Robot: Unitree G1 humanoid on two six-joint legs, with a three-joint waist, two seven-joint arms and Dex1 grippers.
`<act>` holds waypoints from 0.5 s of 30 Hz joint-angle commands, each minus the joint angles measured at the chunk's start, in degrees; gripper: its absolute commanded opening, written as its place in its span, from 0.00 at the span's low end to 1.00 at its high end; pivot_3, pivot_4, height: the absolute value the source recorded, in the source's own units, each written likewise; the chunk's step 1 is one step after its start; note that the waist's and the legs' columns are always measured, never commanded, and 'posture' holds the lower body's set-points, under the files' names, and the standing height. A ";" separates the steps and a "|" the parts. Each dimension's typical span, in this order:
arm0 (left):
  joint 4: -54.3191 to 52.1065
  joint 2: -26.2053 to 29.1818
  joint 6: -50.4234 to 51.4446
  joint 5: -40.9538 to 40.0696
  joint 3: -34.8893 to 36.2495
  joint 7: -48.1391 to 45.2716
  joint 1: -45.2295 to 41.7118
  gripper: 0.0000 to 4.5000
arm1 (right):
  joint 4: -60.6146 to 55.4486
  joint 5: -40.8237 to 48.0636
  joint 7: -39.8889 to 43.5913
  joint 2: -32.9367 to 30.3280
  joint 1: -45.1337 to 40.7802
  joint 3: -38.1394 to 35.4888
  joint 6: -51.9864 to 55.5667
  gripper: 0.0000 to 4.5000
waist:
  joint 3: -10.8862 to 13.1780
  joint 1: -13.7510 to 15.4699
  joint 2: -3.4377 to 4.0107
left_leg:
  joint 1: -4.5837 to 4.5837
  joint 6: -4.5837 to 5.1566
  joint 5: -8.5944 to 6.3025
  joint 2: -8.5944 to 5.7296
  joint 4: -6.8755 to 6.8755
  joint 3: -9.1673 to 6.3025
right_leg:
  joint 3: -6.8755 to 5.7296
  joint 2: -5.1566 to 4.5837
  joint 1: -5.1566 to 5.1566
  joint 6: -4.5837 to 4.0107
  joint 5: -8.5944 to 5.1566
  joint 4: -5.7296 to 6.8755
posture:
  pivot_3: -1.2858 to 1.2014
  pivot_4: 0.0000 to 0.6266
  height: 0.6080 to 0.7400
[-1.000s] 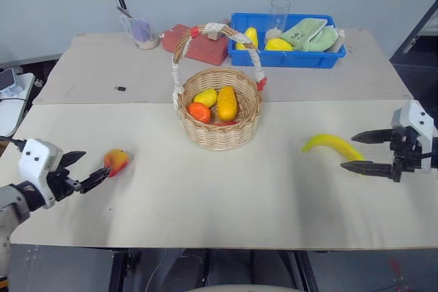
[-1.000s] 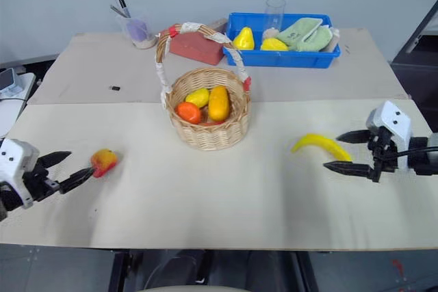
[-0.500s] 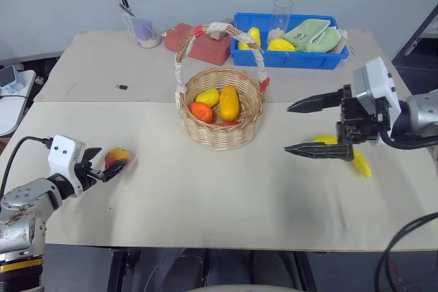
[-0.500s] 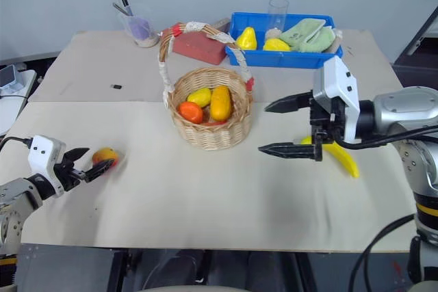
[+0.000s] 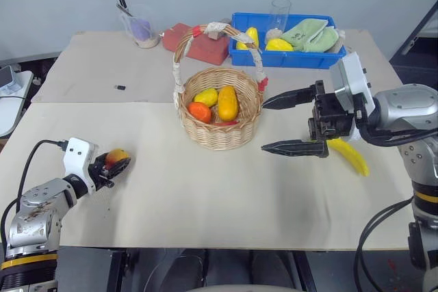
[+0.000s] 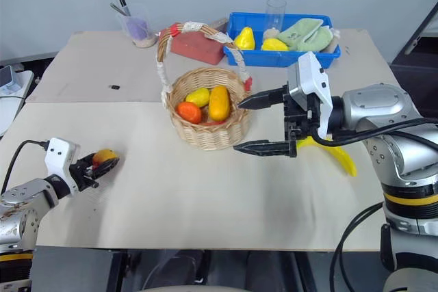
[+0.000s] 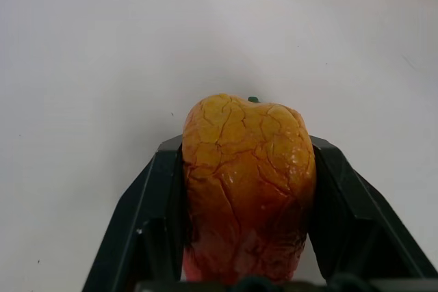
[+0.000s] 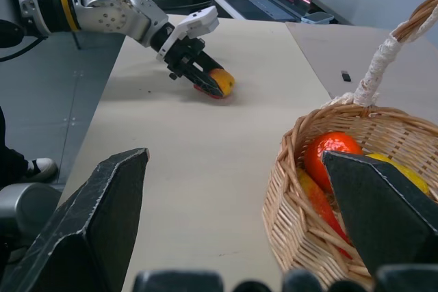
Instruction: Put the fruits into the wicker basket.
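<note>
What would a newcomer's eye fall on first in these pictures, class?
The wicker basket of bright fruit, mid-table. The left gripper is shut on the red-and-yellow fruit near the table's left edge. The right gripper hangs open beside the basket, with the banana on the table behind it.

Beige tabletop (image 5: 205,196). Tan woven wicker basket (image 5: 219,135), its handle wrapped in white and red tape, containing orange and yellow fruits. Red-and-yellow apple-like fruit (image 7: 246,182) with crackled skin, between the black fingers (image 7: 147,230) of the left tool (image 5: 113,171). Yellow banana (image 5: 349,156) behind the black-fingered right tool (image 5: 287,122).
</note>
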 commanded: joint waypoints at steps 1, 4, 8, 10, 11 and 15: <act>-2.90 0.84 -1.00 -0.66 0.98 -0.52 0.55 0.40 | -0.63 -0.53 0.25 -0.19 -0.51 -0.62 -1.97 1.00 | 0.00 0.00 0.00 | 0.00 0.00 0.00 0.00 0.00 0.00 | 0.00 0.00 0.00 0.00 0.00 0.00 | 0.52 0.24 1.00; -10.84 2.49 1.28 -5.13 1.79 -4.37 1.25 0.40 | -1.04 -0.79 0.38 -1.76 1.42 -2.02 -1.91 1.00 | 0.02 -0.02 -0.08 | -0.02 0.00 0.00 0.00 0.00 0.00 | 0.00 0.00 -0.01 0.00 0.00 0.00 | 0.52 0.24 1.00; -20.27 4.51 6.15 -11.38 1.13 -6.68 -0.15 0.40 | -1.52 -0.25 0.15 -4.34 3.85 -4.49 -1.08 1.00 | 0.04 0.38 -0.13 | -0.08 0.00 0.00 -0.02 0.04 -0.01 | 0.02 -0.04 -0.04 0.02 0.02 -0.02 | 0.52 0.24 1.00; -25.71 5.11 9.70 -15.49 -1.63 -6.29 -5.55 0.40 | -2.59 1.03 -0.90 -6.27 6.60 -7.69 0.63 1.00 | 0.05 0.92 -0.14 | -0.09 0.00 0.00 -0.02 0.04 -0.01 | 0.02 -0.04 -0.03 0.03 0.02 -0.03 | 0.52 0.24 1.00; -27.19 4.81 10.88 -16.68 -3.18 -5.91 -8.41 0.40 | -3.12 1.50 -1.56 -6.93 7.88 -9.05 1.20 1.00 | 0.05 1.19 -0.15 | -0.09 0.00 0.00 -0.02 0.06 -0.01 | 0.00 -0.02 -0.01 0.03 0.02 -0.04 | 0.52 0.24 1.00; -26.11 0.33 10.42 -14.32 -9.84 -1.57 -19.90 0.40 | -4.71 2.06 -4.44 -7.73 11.02 -12.22 2.38 1.00 | 0.03 1.31 -0.18 | -0.05 0.01 0.00 -0.08 0.14 0.01 | 0.02 -0.01 0.09 0.11 0.08 -0.04 | 0.52 0.24 1.00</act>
